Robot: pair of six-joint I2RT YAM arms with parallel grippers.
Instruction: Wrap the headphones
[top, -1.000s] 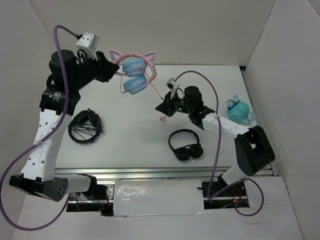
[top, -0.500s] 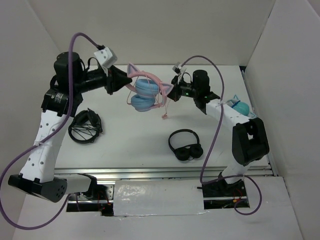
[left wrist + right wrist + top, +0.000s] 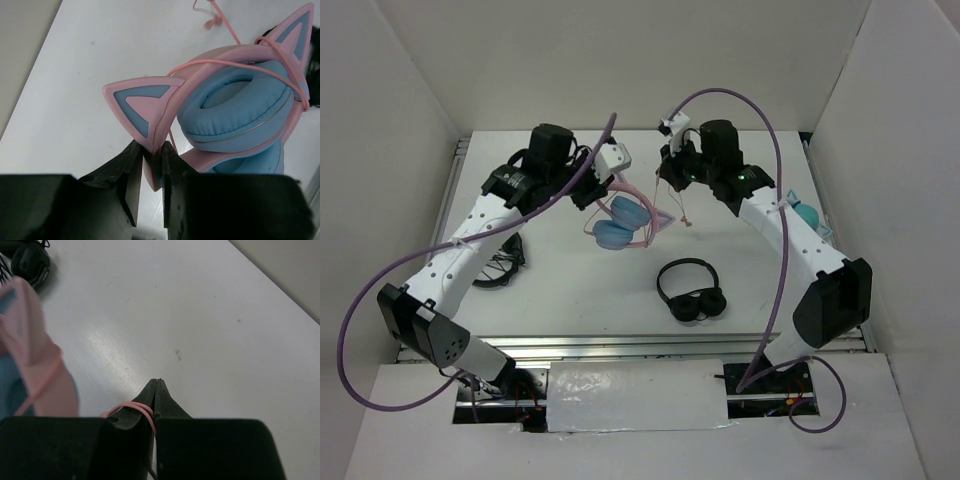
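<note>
Robotics lab cell: left arm (image 3: 460,255) and right arm (image 3: 790,235) mounted on a rail (image 3: 620,347) at a table (image 3: 580,290) edge; white panels (image 3: 620,60) enclose it; cables (image 3: 343,360) exposed.

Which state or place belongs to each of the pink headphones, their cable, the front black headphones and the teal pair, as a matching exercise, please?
1. pink headphones
2. pink cable
3. front black headphones
4. teal pair

A. far right edge
B. in the shut jaws of the right gripper
C. band clamped by the left gripper
D. lying front centre

Pairs: 1-C, 2-B, 3-D, 4-A
</note>
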